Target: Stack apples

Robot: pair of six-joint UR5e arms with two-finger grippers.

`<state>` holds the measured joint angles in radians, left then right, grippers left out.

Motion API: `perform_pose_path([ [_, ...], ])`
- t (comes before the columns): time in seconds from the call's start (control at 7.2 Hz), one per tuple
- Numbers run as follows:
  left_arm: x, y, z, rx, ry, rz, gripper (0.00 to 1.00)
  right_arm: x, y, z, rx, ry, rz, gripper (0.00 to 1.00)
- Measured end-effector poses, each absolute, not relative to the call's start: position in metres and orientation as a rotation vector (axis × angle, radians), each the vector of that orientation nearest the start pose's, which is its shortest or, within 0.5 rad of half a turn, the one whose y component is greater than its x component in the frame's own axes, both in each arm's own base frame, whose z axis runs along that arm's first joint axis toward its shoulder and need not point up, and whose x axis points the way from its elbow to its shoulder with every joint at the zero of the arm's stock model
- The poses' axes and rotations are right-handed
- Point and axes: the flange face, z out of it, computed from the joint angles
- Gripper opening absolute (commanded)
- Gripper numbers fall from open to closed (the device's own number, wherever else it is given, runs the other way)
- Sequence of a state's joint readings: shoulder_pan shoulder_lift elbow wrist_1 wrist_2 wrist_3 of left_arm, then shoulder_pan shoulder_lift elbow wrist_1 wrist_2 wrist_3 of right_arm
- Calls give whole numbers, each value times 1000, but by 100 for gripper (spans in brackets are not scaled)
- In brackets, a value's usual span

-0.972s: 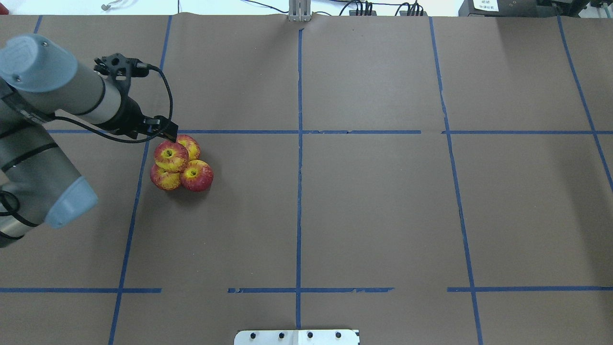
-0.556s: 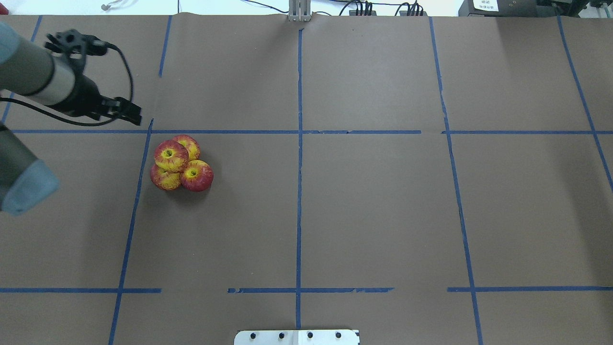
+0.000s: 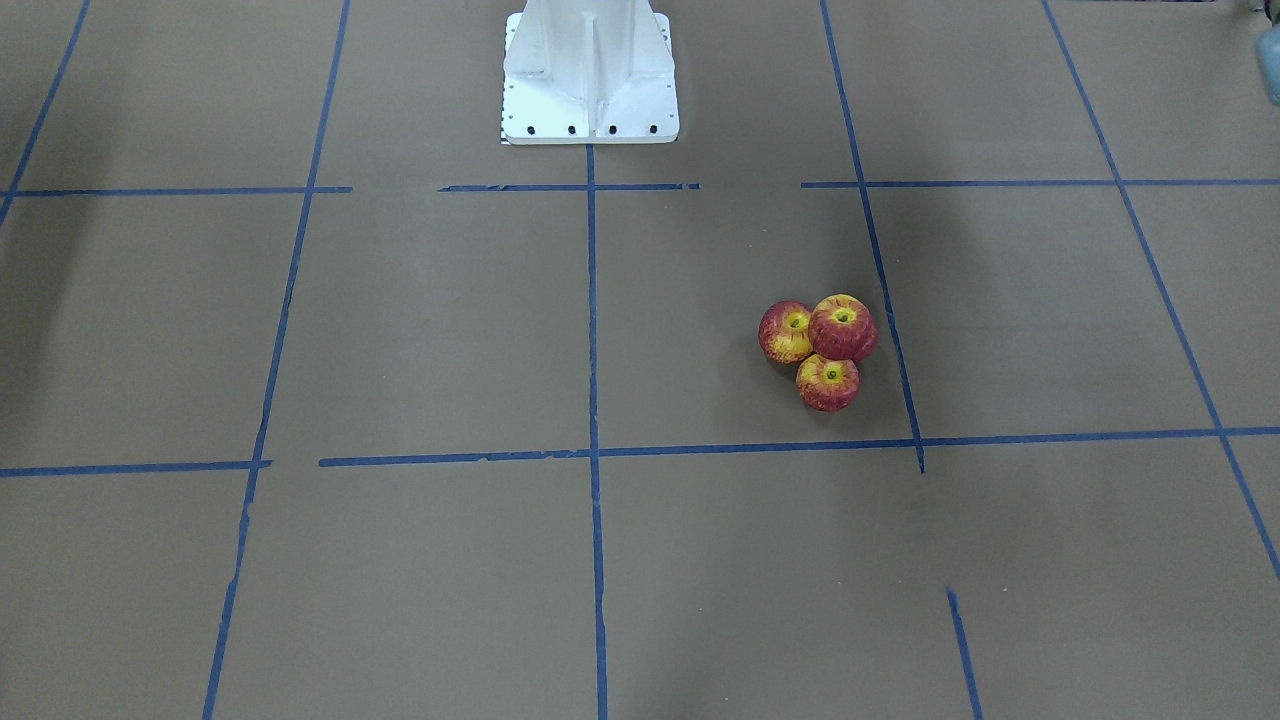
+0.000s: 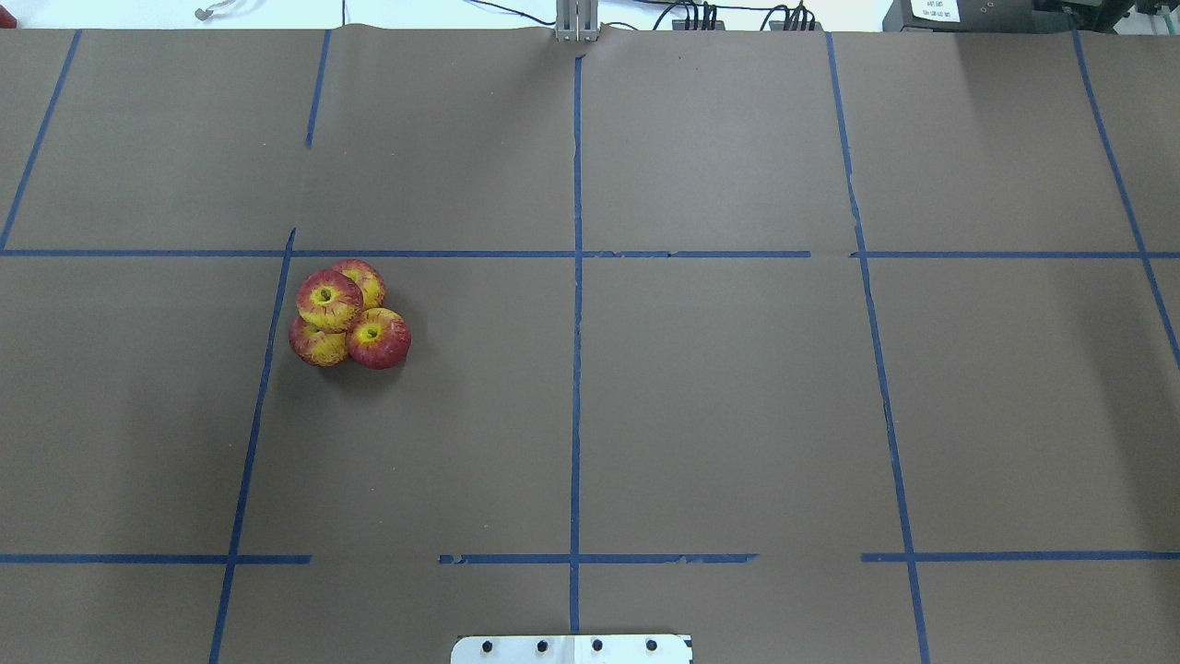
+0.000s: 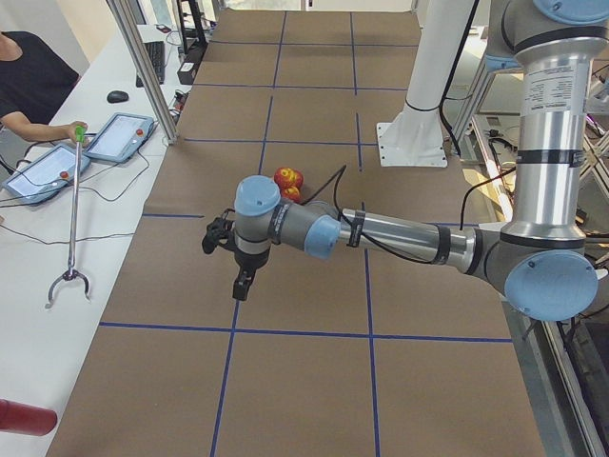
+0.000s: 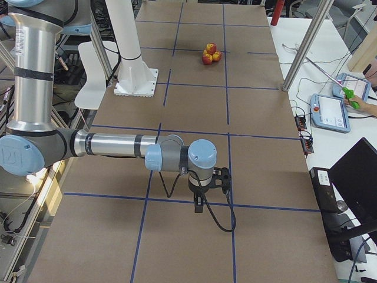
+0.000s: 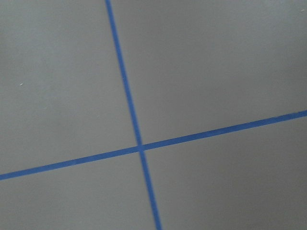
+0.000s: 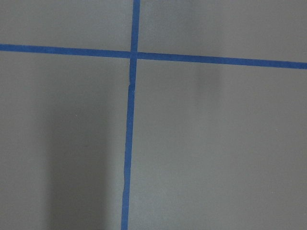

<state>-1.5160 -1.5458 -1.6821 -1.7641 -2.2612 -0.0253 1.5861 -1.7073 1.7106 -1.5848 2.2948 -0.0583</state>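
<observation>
Four red-and-yellow apples (image 4: 329,300) sit in a tight cluster on the brown table, left of centre. One apple rests on top of the three others (image 4: 378,337). The cluster also shows in the front view (image 3: 842,327), the left view (image 5: 288,178) and the right view (image 6: 210,53). My left gripper (image 5: 242,285) hangs over the table's left end, away from the apples; I cannot tell whether it is open or shut. My right gripper (image 6: 199,206) hangs over the far right end; I cannot tell its state either. Both wrist views show only table and blue tape.
The white robot base plate (image 3: 590,70) stands at the table's near-robot edge. An operator at the side desk holds a long grabber stick (image 5: 74,209) next to tablets (image 5: 119,135). Metal frame posts (image 5: 143,67) stand at the table's edge.
My left arm has pulled back from beside the apples to the left and out of the overhead view. The apples have not moved.
</observation>
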Motion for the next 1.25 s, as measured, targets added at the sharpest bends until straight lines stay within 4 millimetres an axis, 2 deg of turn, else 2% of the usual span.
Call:
perform_pose_path([
  [0.14,-63,-495,628,214,723,125,100,74,-432,658,17,-724,-37,100],
  [0.28,-71,-492,639,184,748,120,100,74,-432,658,17,-724,-37,100],
  [0.56,-75,-480,637,147,762,109,100,74,-432,658,16,-724,-37,100],
  [0.83,-77,-460,646,140,735,103,100,74,-432,658,16,-724,-37,100],
  [1.25,-78,-457,644,135,724,102,100,74,-432,658,17,-724,-37,100],
])
